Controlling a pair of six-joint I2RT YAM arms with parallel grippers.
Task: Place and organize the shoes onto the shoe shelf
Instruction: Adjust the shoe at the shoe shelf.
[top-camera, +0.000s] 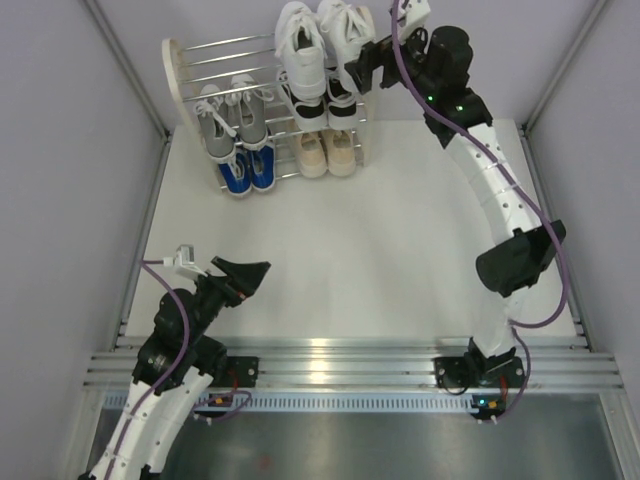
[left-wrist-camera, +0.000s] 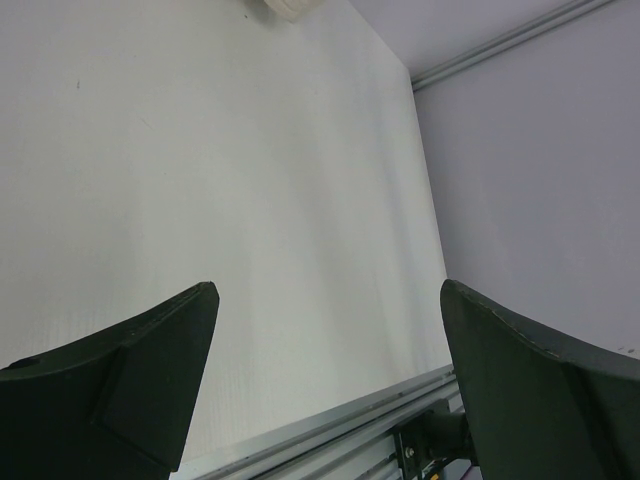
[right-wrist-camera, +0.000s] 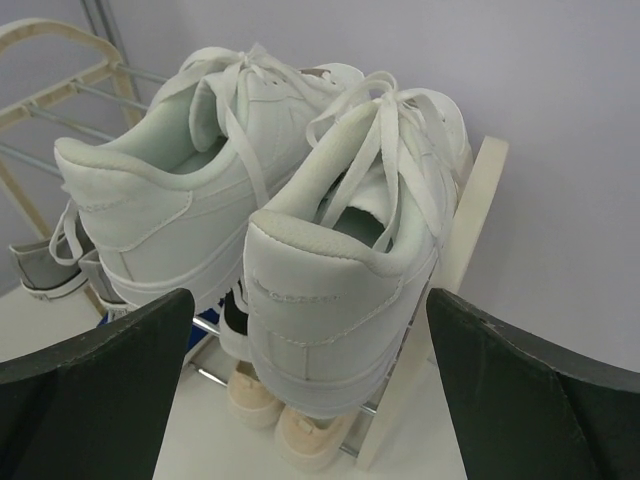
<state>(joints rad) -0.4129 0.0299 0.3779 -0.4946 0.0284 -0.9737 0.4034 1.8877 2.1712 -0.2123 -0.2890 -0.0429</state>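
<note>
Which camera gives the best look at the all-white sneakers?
Right wrist: the white sneakers fill the frame, heels and laces clear. Top external shows them small, from above, on the top tier of the shoe shelf. Left wrist doesn't show them.

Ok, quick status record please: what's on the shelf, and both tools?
shelf: shoe shelf, far side of table
right column, top down: white pair, black-and-white pair, beige pair
left column: grey pair above blue pair
shoes off shelf: none seen
right tool: open, behind white pair's heels, holding nothing
left tool: open, empty, over the table
</note>
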